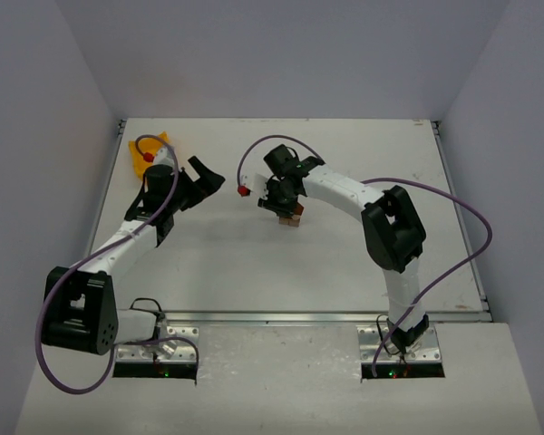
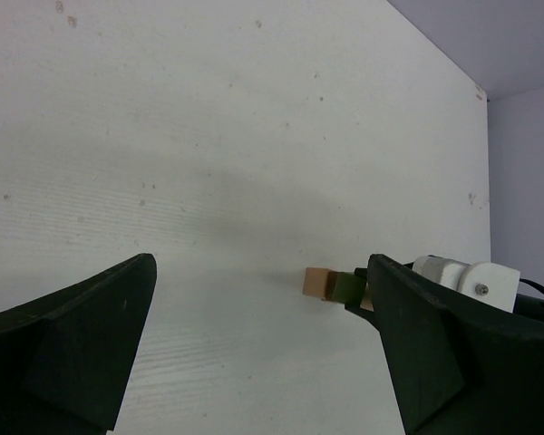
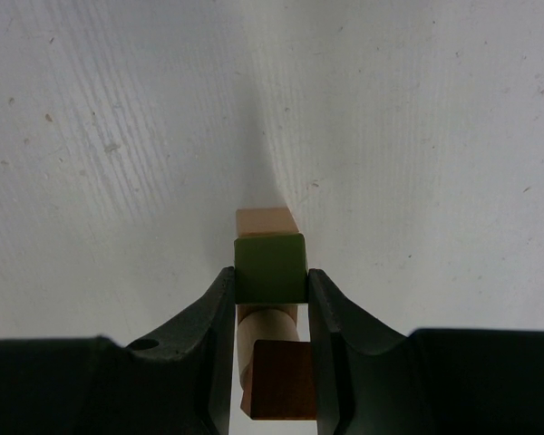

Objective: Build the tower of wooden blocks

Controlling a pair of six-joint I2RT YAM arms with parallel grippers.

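Near the middle of the table [image 1: 254, 263], the wood block tower [image 1: 292, 218] looks light, rigid and easily toppled (judging by its tiny pieces), so it is best gripped on flat side faces. The right gripper [image 3: 269, 279] pinches the olive-green block [image 3: 269, 263] by its sides; the left gripper [image 2: 261, 272] hangs wide open, empty, well apart.

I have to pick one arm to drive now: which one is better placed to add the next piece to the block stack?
Right. The right pincer is shut on the green block at the stack; the left pincer hangs open and empty, off to one side.
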